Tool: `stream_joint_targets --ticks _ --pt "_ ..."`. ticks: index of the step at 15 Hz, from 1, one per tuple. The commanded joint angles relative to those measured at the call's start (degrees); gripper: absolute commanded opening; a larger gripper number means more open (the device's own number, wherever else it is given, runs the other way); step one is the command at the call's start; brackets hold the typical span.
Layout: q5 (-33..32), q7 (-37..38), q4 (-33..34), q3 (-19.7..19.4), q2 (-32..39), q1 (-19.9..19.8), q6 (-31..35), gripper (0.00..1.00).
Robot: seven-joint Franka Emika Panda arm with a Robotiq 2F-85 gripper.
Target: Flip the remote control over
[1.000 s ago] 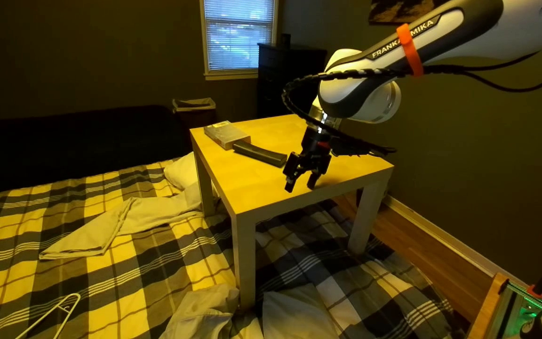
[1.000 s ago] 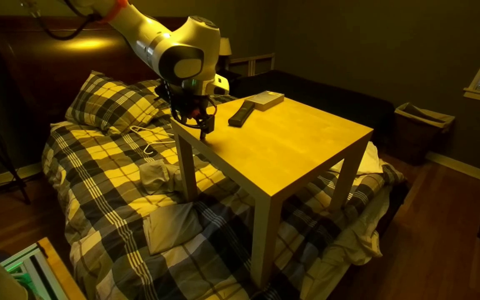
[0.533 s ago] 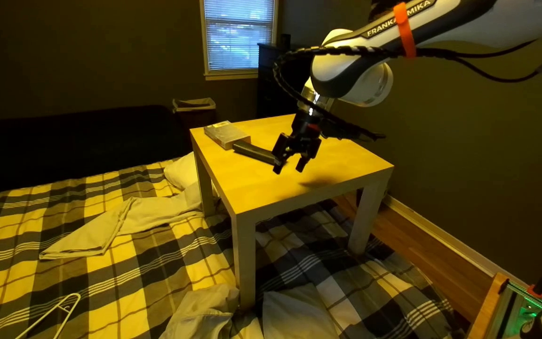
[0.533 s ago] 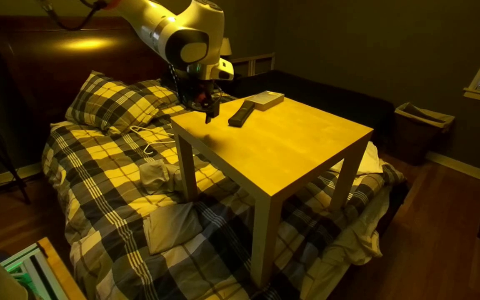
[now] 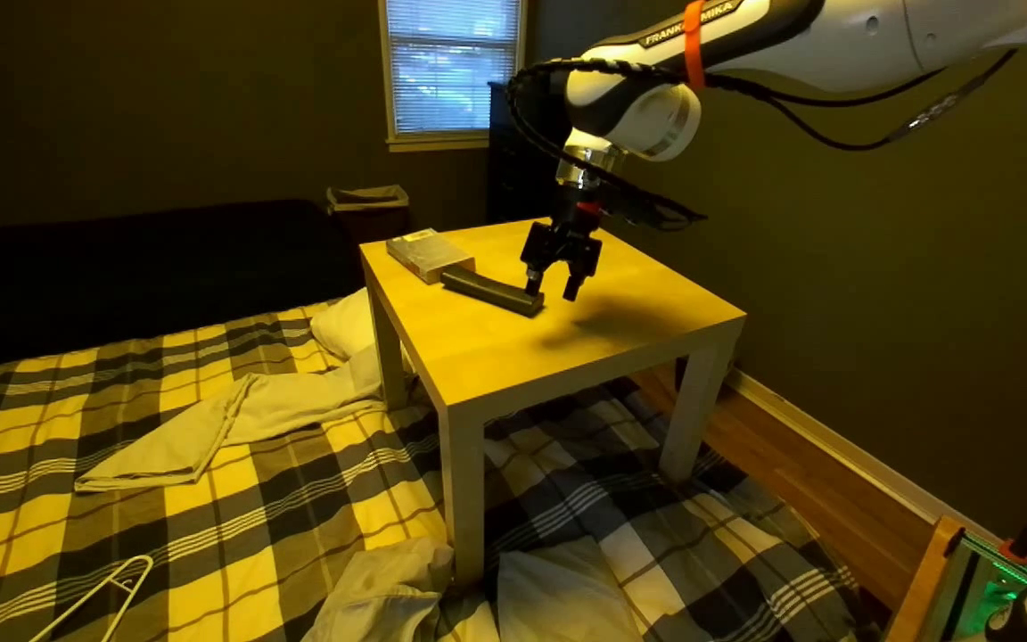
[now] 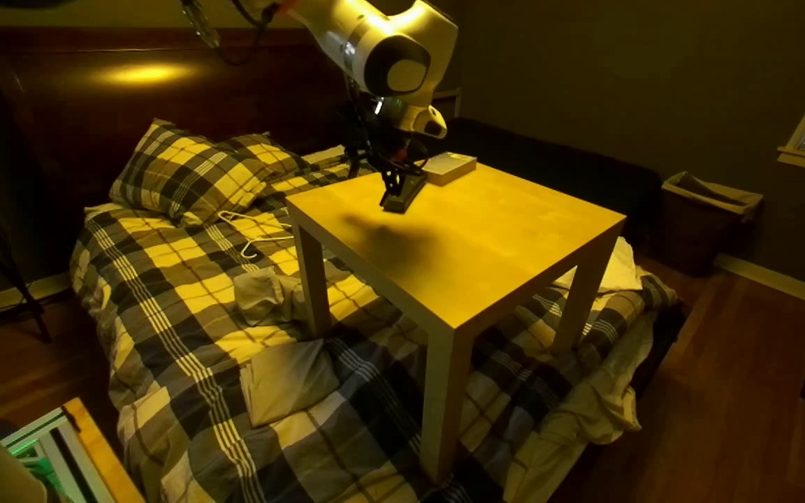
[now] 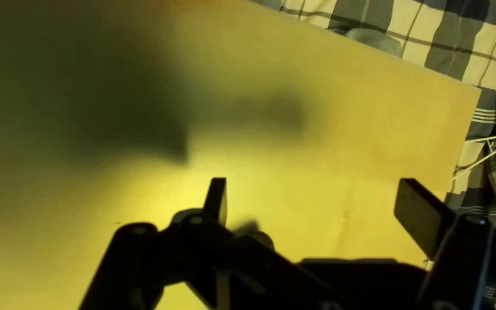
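A robot gripper (image 5: 552, 294) nears a remote control (image 5: 488, 291) that lies flat on a table (image 5: 469, 348), one end just beside a box (image 5: 429, 254). Within the past second the gripper rises from low by the table's edge and swings in toward the box; in both exterior views part of it now cuts across the remote, though whether anything touches is unclear. Box and remote sit where they sat. For the task, that suggests an approach under way, with the flip not yet begun. The jaws stand wide apart and hold nothing: in the wrist view, bare table shows between the fingers (image 7: 422, 217), and the remote cannot be made out there for certain.

The remote's long axis leads outward from the box, slanting across the table, its free end pointing away from the box to the side where the gripper hangs. Which end is its front, and which face is up, cannot be told. The next move likely calls for lowering the fingers astride its narrow width, clear enough of the box that a turning remote does not knock it.
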Motion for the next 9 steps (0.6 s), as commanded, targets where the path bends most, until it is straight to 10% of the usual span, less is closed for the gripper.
stream_joint_targets --ticks 1,9 --pt "1.35 -4.05 14.30 1.44 10.32 -2.72 -7.84 1.00" --pt "-0.09 -6.93 32.72 3.15 23.93 -4.62 -10.34 1.00"
